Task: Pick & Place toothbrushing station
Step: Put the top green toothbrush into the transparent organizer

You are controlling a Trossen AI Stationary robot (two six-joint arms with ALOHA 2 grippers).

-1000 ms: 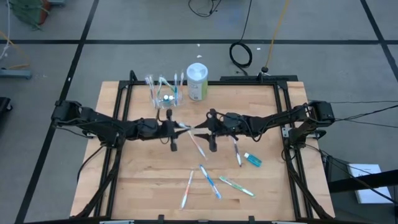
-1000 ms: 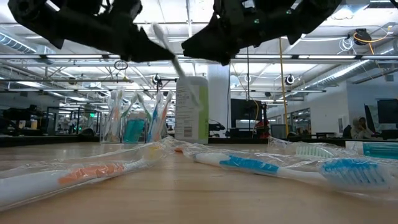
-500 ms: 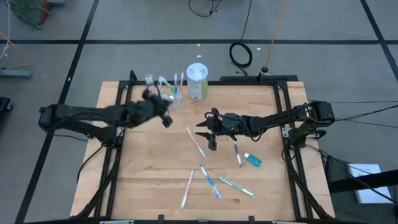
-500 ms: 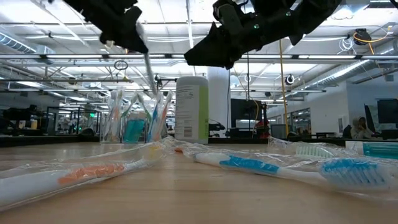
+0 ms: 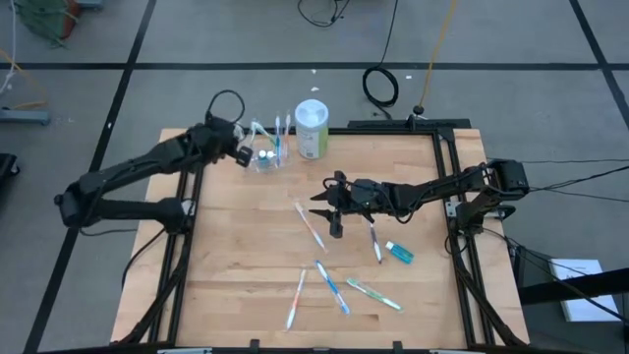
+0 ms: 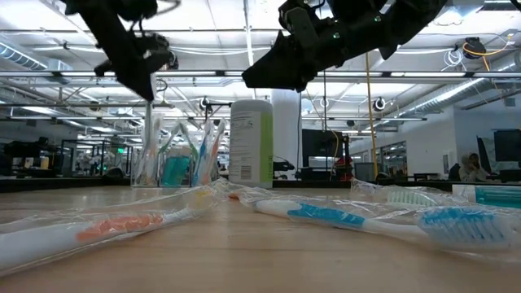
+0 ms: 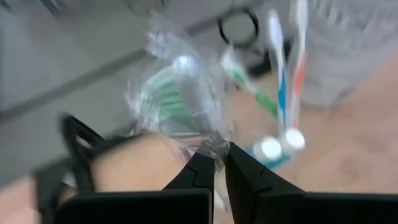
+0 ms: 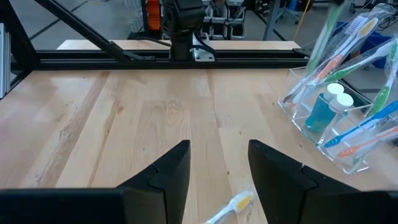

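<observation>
With the clear cup [image 5: 263, 157] as your reference, the left gripper [image 5: 243, 155] sits right at its side, jaws clamped on a wrapped toothbrush [image 7: 180, 102], so you're mid-placement: next you need to tip that brush into the cup and release. Right gripper [image 5: 327, 209] hovers well away over the table, fingers apart, just beside a loose toothbrush [image 5: 311, 225] awaiting pickup.

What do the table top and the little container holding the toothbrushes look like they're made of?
The table top looks like pale, smooth wood: grain lines and plank seams show. The container seems clear hard plastic, since the toothbrushes and blue tubes inside show through its glossy walls.
</observation>
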